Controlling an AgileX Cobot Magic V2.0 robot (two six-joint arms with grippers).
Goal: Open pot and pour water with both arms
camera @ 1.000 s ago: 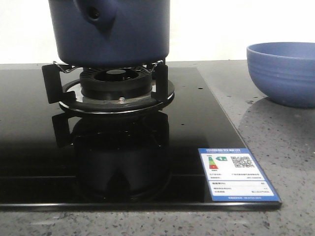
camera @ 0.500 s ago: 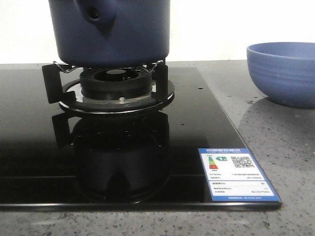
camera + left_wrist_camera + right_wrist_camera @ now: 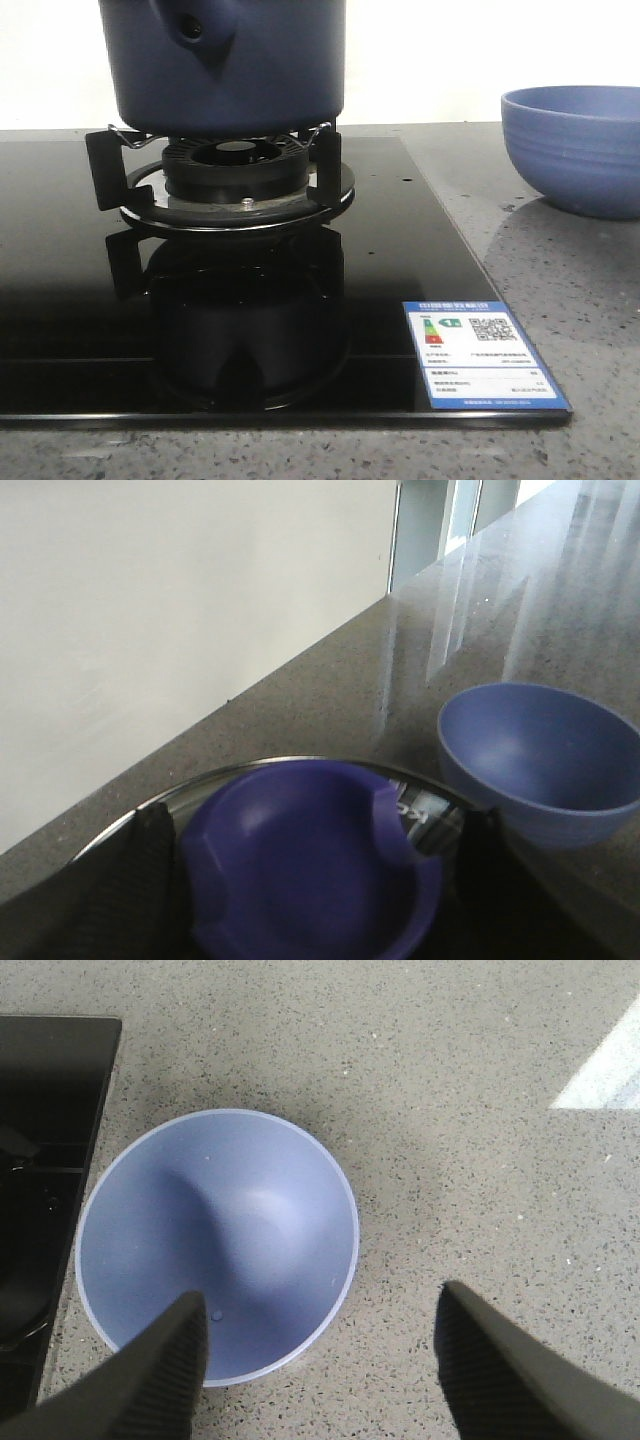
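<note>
Between the spread fingers of the left tool [image 3: 320, 825] a deep blue hollowed knob [image 3: 310, 870] is sitting on a steel-rimmed lid [image 3: 425, 815]. The fingers are standing wide apart on either side of the knob, and a strip of lid is showing between one finger and the knob, so nothing is being clamped. Whether the other finger is touching the knob cannot be told. Just beyond this tool a periwinkle ribbed bowl [image 3: 540, 760] is resting on the speckled grey worktop [image 3: 330, 670]. Under the right tool [image 3: 320, 1305] the same bowl is lying mouth up. This tool's fingers are also standing apart, one hanging over the bowl's rim and the other over bare worktop, holding nothing. On the bowl's far side from that second finger the edge of the black glass cooktop [image 3: 50, 1080] is showing. In the front view neither tool is appearing. The dark navy pot [image 3: 260, 70] is sitting upright on the black pot support above the burner [image 3: 235, 165], its holed nub facing the camera, and a blue energy label [image 3: 480, 350] is lying on the cooktop's near corner.
</note>
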